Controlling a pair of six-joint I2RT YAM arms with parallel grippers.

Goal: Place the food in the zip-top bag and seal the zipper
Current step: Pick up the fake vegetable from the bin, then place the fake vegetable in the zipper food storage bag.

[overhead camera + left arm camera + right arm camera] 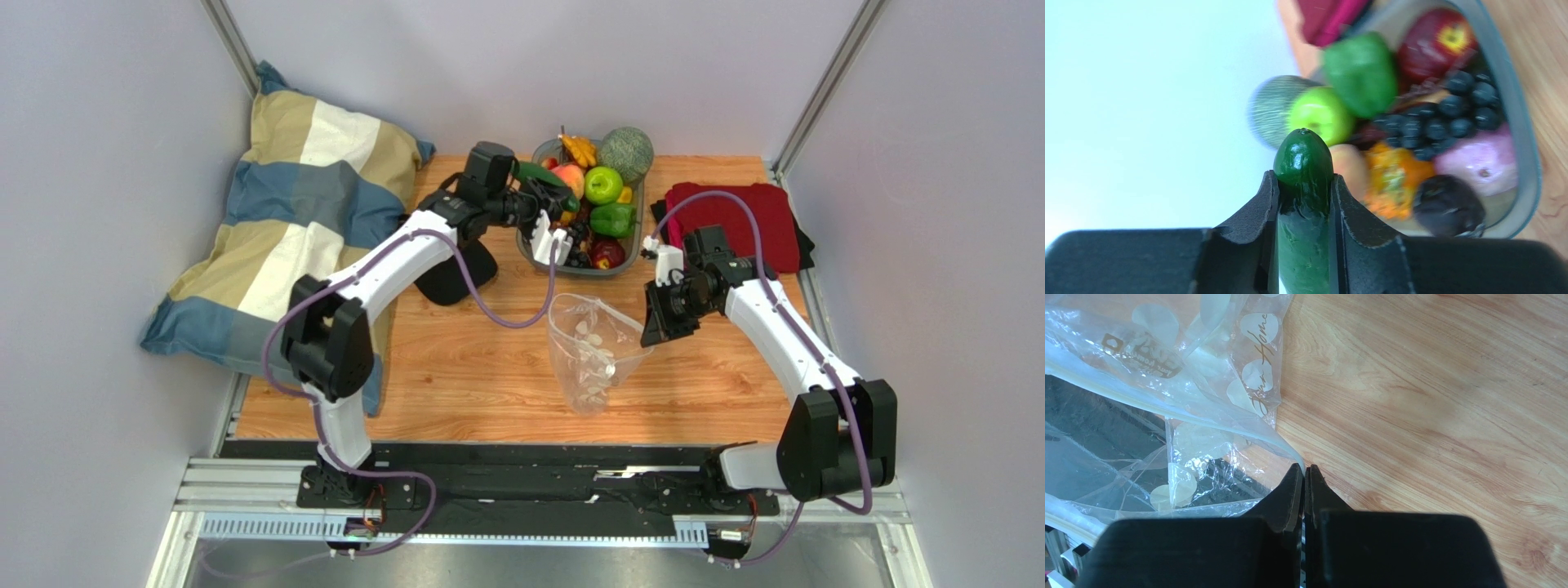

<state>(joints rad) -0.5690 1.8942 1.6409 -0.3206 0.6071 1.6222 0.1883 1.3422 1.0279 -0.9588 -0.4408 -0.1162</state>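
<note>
Left end effector (1303,205) grasps a dark-green cucumber (1303,160) by the grey plastic tray (1530,177) (fruit-filled); right end effector (1304,478) pinches the clear dotted zip-top bag (1198,386).

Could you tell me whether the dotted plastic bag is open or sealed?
Open: the clear white-dotted plastic zip-top bag gapes at its mouth, one rim edge pinched in the shut right pincer.

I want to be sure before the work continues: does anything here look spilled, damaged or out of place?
Nothing stands out. All loose food lies inside the grey tray, and the bag looks whole, only crumpled.
</note>
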